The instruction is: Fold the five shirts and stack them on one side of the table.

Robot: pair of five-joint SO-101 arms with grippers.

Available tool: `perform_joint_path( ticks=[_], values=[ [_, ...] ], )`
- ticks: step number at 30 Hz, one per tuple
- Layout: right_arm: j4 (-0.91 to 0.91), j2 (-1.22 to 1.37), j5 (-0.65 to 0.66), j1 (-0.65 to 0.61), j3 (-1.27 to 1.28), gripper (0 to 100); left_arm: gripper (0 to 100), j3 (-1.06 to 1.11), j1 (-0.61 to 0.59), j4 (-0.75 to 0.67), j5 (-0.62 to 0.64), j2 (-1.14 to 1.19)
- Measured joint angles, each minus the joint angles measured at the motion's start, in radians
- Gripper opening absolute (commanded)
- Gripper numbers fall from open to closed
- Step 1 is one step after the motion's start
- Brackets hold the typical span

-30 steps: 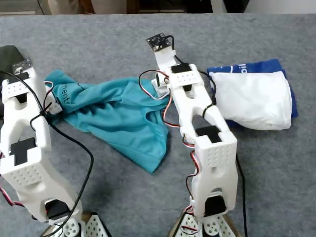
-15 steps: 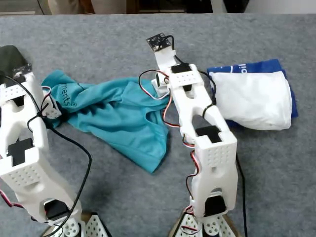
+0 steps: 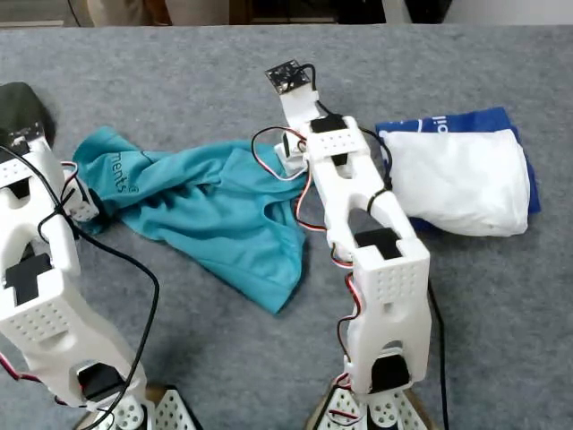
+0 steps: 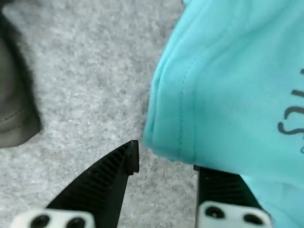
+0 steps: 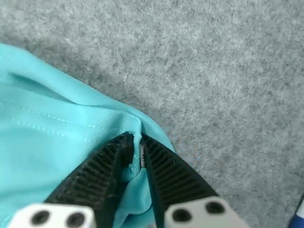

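Left pincer [image 4: 166, 161] farther outward than before, agape at teal shirt [image 3: 215, 213] edge; right pincer [image 5: 134, 148] clenched on its fold.

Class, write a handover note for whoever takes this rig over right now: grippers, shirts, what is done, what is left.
Left gripper: open at one edge of the teal shirt, not gripping.
Right gripper: shut on the teal shirt's far edge.
Teal shirt: crumpled, mid-table.
Done: white shirt folded on the blue shirt, right side.
Left: fold and stack the teal shirt and the dark garment at the left edge.
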Motion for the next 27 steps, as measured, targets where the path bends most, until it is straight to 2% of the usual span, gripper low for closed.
perform_joint_path(
  ticks=[6,15,21,27],
  values=[
    [0.000,0.000,0.000,0.000,0.000,0.2,19,-0.014,0.075,-0.025,0.034,0.077],
    [0.000,0.000,0.000,0.000,0.000,0.2,2,-0.124,0.109,0.018,0.098,0.178],
    [0.000,0.000,0.000,0.000,0.000,0.2,2,-0.149,0.112,0.034,0.115,0.193],
    [0.000,0.000,0.000,0.000,0.000,0.2,2,-0.227,0.103,0.184,0.115,0.152]
  ],
)
